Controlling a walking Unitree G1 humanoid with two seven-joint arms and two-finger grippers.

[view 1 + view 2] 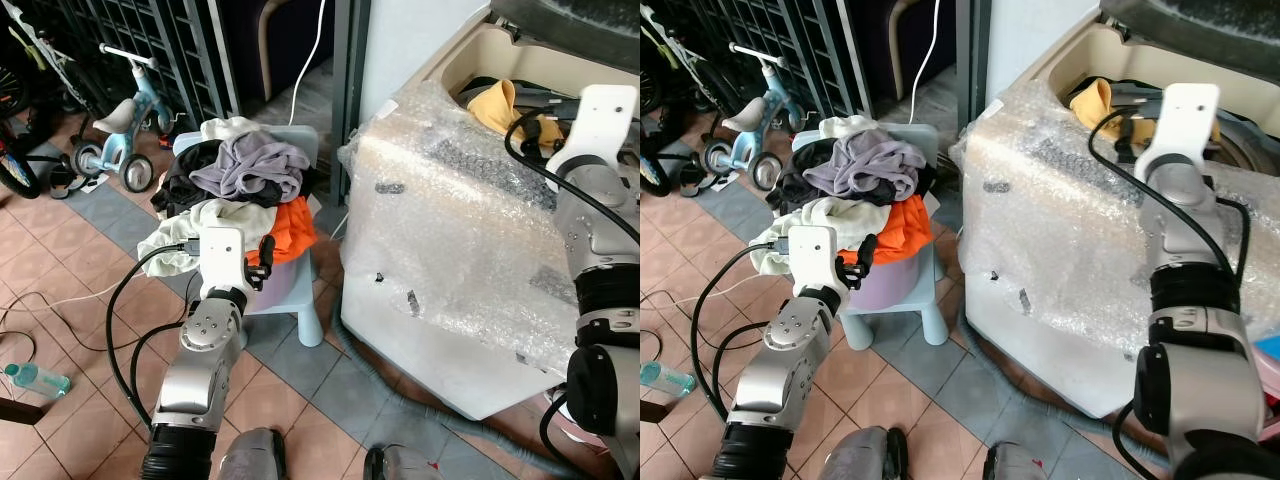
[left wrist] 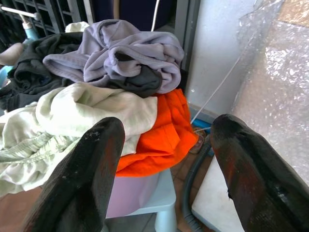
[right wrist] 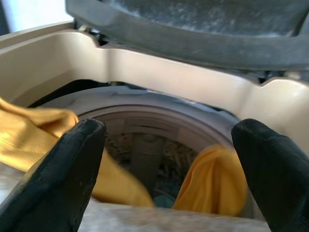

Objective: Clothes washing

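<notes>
A heap of laundry fills a lavender basket (image 1: 285,282) on a pale blue stool (image 1: 300,305): a grey-purple garment (image 1: 260,165) on top, a black one (image 1: 185,180), a cream one (image 1: 190,225) and an orange one (image 1: 293,228). My left gripper (image 1: 262,260) is open just in front of the heap, level with the orange garment (image 2: 161,130), touching nothing. My right gripper (image 3: 169,159) is open over the washing machine's tub (image 3: 145,145). A yellow cloth (image 1: 497,105) hangs over the tub's rim, free of the fingers.
The washing machine (image 1: 460,250) is wrapped in bubble wrap, its lid raised. A grey hose (image 1: 395,385) runs along its base. A child's tricycle (image 1: 125,130), a metal gate, floor cables and a water bottle (image 1: 35,378) lie to the left.
</notes>
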